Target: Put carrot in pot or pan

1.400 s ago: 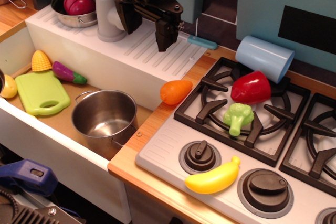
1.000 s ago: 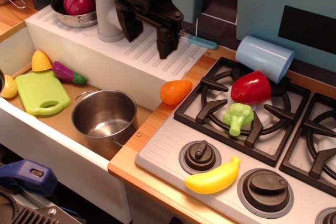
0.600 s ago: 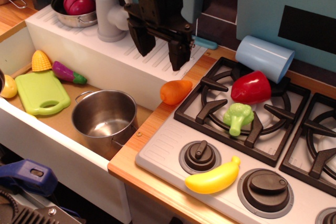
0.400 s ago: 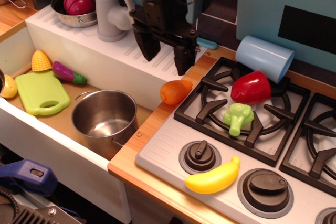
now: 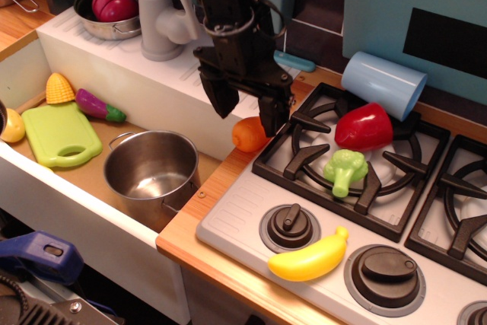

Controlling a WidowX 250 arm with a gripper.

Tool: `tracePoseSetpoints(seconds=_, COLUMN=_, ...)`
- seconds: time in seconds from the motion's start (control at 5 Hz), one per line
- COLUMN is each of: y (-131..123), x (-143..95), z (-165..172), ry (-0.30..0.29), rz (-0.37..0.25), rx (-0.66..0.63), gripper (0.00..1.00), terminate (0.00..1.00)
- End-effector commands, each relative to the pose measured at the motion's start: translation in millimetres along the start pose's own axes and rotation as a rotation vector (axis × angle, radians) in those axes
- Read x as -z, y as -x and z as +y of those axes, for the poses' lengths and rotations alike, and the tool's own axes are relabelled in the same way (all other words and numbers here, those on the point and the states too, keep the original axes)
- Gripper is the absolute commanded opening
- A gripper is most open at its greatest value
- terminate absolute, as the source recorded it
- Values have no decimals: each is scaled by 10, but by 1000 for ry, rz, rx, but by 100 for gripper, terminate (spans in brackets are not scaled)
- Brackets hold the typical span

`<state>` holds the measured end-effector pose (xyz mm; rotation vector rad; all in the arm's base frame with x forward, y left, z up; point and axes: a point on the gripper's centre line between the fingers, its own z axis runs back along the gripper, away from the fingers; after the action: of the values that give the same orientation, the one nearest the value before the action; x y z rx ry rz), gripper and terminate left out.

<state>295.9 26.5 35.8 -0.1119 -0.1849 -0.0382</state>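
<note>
Now, working left to right, the pot is sitting empty, low and left of your gripper, whose jaws are hanging spread and unloaded. The carrot is lying just below and between them, so you should be lowering straight and centering before closing.

A red pepper and broccoli sit on the burner grate, banana near the knobs.

A light wooden counter is seen carrying a grey toy stove top. A short, stubby orange plastic carrot is laid directly on the wood, just beside the stove's black burner grate and a white ribbed drainboard.
</note>
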Motion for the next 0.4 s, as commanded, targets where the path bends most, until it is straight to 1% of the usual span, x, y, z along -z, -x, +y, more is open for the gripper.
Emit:
tracePoseSetpoints(seconds=0.0, y=8, x=79, z=55, ry=3, rz=-32, rx=8, gripper=100, terminate=0)
tracePoseSetpoints(seconds=0.2, y=1, x=148, z=54, ry=-10, rz=-29, rx=-4, gripper=100, terminate=0)
